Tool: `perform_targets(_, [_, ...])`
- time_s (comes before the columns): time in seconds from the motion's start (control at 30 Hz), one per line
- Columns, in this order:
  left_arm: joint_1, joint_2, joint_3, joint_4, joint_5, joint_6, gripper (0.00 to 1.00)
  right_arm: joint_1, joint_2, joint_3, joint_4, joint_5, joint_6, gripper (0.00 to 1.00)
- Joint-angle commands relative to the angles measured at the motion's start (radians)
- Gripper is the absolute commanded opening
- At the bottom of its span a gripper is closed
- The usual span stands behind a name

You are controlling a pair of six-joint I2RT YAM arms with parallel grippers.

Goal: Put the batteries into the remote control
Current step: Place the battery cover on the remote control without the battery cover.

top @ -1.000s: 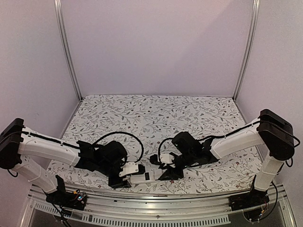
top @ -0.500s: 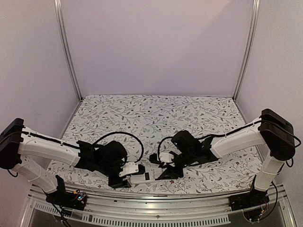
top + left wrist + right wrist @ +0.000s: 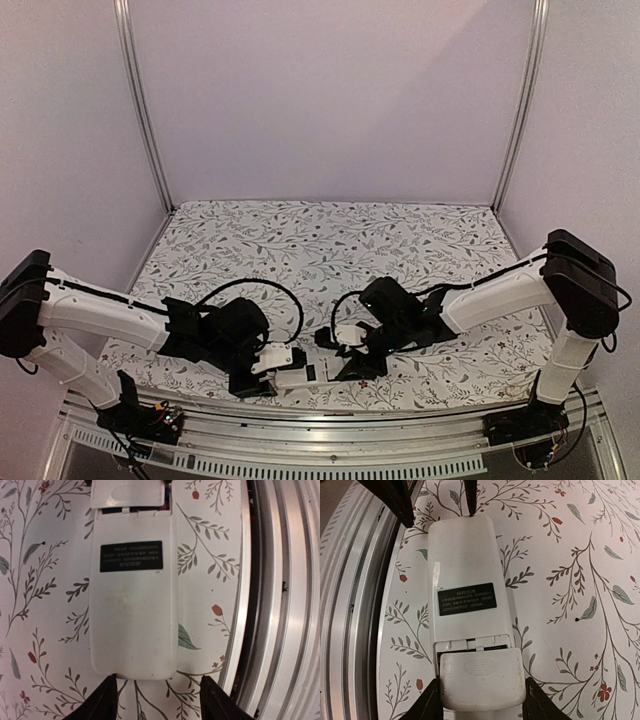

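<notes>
Top external camera, Ben: what is taking up the most room?

Ana, the desk (image 3: pixel 400 230), under a white cloth printed with leaves and small flowers, is filling the floor of the booth. The white left arm (image 3: pixel 100 315) and the white right arm (image 3: pixel 500 295) are reaching inward and meeting near the near edge. That edge is running along a silver metal rail (image 3: pixel 280 605).

How are the tools standing?

The left tool (image 3: pixel 159 692) is standing wide. Its black fingers (image 3: pixel 107 702) are hovering just past one end of the small, flat, white rectangular remote control (image 3: pixel 132 605) and gripping nothing. The right tool (image 3: pixel 481 700) is sitting narrower, its fingers (image 3: pixel 427 705) pressing both sides of the white plastic battery cover (image 3: pixel 481 672).

Where is the remote control lying?

It is lying back up on the cloth between the two tools, just beside the rail.

And the cover?

It is sitting partly slid off the end facing the right tool, leaving a dark slot (image 3: pixel 470 642). Whether the batteries are sitting inside, I cannot tell. A black rectangular label (image 3: pixel 467 599) with pale print is showing mid-back.
</notes>
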Motion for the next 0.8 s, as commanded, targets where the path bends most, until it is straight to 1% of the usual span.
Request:
perform_targets(0.0, [0.008,-0.02,0.012,-0.015,0.007,0.005,0.55,0.007,-0.003,0.017,-0.041,0.012,-0.016,0.15])
perform_targets(0.23, [0.009,-0.018,0.014,-0.016,0.01,0.005,0.54,0.012,0.017,0.024,0.011,-0.031,0.014,0.15])
perform_targets(0.77, [0.009,-0.021,0.014,-0.017,0.009,0.005,0.54,0.018,0.05,0.036,0.014,-0.014,0.012,0.16])
